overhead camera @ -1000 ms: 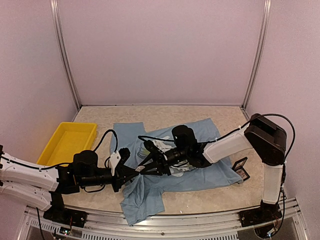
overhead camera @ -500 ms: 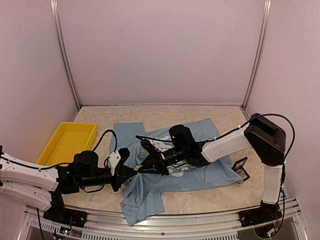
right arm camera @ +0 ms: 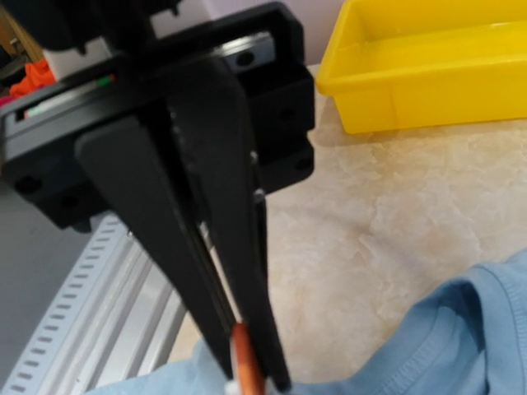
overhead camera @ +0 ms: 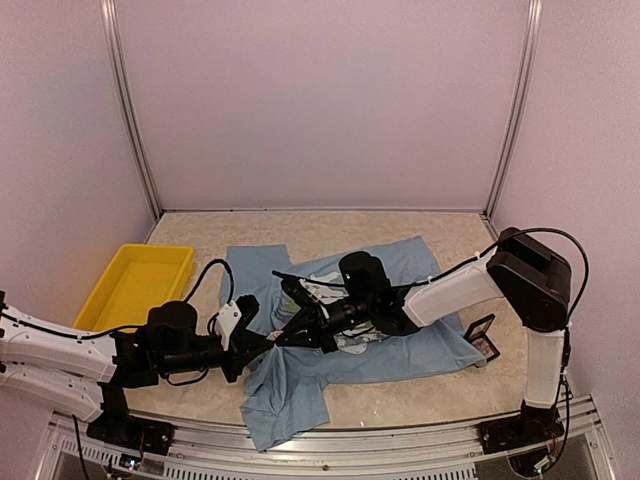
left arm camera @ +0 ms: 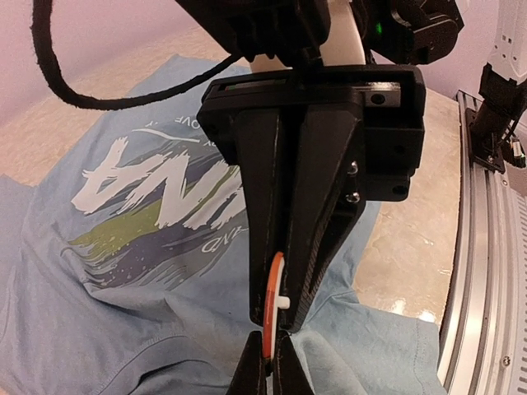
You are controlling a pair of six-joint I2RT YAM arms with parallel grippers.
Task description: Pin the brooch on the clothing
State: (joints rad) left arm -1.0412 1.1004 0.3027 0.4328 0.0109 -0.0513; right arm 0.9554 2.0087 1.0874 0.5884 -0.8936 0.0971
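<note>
The light blue T-shirt (overhead camera: pixel 410 345) lies on the table, its near left part pulled up, with its white lettering (left arm camera: pixel 156 181) showing in the left wrist view. My two grippers meet tip to tip over the shirt's near left part. The brooch (left arm camera: pixel 276 296) is a thin orange disc with a white back and a small white stud. My right gripper (overhead camera: pixel 292 336) is shut on the disc from the right. My left gripper (overhead camera: pixel 264 343) pinches its lower edge just above the cloth. The brooch's orange edge (right arm camera: pixel 245 362) also shows in the right wrist view, between the left arm's black fingers (right arm camera: pixel 206 247).
A yellow tray (overhead camera: pixel 135 285) stands at the left, and shows in the right wrist view (right arm camera: pixel 428 74). A small black case (overhead camera: pixel 482 335) lies at the shirt's right edge. The metal rail (left arm camera: pixel 486 247) runs along the table's near edge.
My right gripper has shifted slightly to the left, toward the left gripper. The left arm has hardly moved.
</note>
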